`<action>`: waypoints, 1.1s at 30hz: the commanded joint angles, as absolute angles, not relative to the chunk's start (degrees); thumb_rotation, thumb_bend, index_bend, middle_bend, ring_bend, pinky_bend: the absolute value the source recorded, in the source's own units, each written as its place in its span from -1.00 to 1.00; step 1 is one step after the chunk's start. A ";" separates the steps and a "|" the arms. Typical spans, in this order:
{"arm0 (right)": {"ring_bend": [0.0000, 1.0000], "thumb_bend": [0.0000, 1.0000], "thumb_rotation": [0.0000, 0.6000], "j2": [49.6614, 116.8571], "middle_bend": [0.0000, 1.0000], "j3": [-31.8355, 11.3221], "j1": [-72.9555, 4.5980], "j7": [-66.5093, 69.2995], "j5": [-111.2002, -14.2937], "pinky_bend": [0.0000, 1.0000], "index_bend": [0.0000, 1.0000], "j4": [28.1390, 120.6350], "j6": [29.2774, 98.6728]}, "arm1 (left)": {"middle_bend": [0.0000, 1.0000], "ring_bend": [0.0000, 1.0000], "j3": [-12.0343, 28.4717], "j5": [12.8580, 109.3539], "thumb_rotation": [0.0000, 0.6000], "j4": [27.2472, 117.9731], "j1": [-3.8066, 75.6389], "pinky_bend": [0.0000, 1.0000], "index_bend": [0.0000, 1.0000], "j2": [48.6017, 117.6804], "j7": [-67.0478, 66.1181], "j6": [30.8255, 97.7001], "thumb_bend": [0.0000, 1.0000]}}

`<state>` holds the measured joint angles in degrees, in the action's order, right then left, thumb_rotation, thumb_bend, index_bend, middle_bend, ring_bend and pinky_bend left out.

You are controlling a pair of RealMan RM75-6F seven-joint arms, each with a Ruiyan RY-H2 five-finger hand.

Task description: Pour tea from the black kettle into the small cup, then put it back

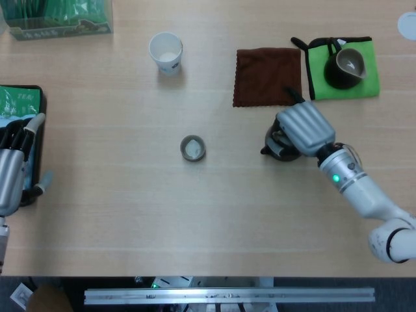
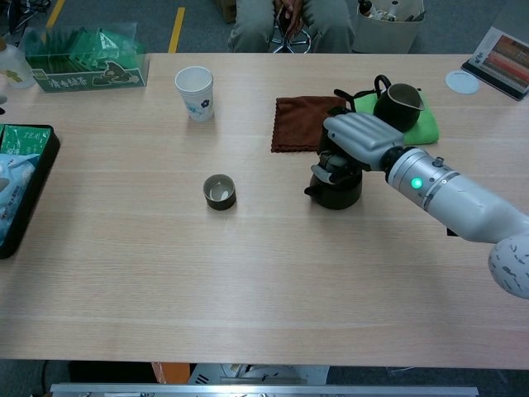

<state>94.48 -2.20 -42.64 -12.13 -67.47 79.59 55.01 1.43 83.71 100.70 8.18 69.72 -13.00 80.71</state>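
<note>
The black kettle (image 1: 278,146) (image 2: 334,192) is upright at the table's right middle, just below the brown cloth (image 1: 267,76) (image 2: 299,112). My right hand (image 1: 304,129) (image 2: 354,142) grips it from above, covering its top and handle. The small dark cup (image 1: 192,148) (image 2: 220,192) stands on the table about a hand's width to the kettle's left, with pale liquid inside. My left hand (image 1: 13,170) hangs at the far left edge over the black tray, fingers apart, holding nothing; the chest view does not show it.
A white paper cup (image 1: 166,52) (image 2: 194,93) stands at the back left. A dark pitcher (image 1: 346,67) (image 2: 398,105) sits on a green mat (image 1: 367,81) at the back right. A black tray (image 1: 36,117) (image 2: 33,178) of packets lies at the left edge, a green box (image 2: 83,62) behind it.
</note>
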 commanded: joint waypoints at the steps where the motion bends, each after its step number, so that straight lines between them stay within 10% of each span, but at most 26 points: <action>1: 0.65 -0.22 0.79 94.81 0.67 -2.32 -42.24 -11.84 -67.87 -0.96 0.92 79.07 54.83 | -0.67 -0.72 1.42 83.63 1.00 100.70 8.22 -0.61 -0.83 69.77 -13.08 80.63 -0.46; 11: 0.64 -0.28 0.79 95.16 0.66 -2.95 -40.99 -11.32 -68.71 -0.96 0.92 78.09 53.92 | -0.67 -0.72 1.15 83.30 1.00 101.28 8.32 -0.61 -0.83 69.75 -13.70 80.14 -0.46; 19: 0.63 -0.98 0.78 95.30 0.66 -3.91 -40.38 -9.87 -68.93 -0.96 0.92 77.83 52.95 | -0.67 -0.72 1.16 83.05 1.00 101.61 8.41 -0.61 -0.83 69.71 -14.49 80.08 -0.46; 33: 0.53 -1.00 0.48 93.80 0.59 -4.89 -40.07 -5.81 -70.85 -1.00 0.84 78.83 50.86 | -0.67 -0.72 1.16 82.74 1.00 101.60 8.72 -0.61 -0.83 69.90 -14.97 79.63 -0.46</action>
